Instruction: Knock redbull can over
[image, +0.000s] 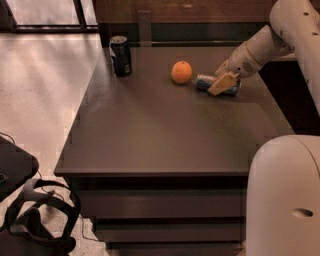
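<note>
Can: the slim blue-and-silver redbull can (204, 82) lies on its side on the dark square table (165, 135), just right of the round orange fruit (181, 72).
Axis: it runs left-right across the view, silver end toward the orange.
Gripper: the tan gripper (222, 83) sits over the can's right part. It's slightly apart and opening.
Your move: the can looks toppled, so lift straight off and don't roll it.

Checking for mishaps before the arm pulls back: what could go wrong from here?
The redbull can lies on its side close to the orange and could roll into it. The hand rests over the can, near an edge of the table; withdrawing carelessly might sweep it off.
</note>
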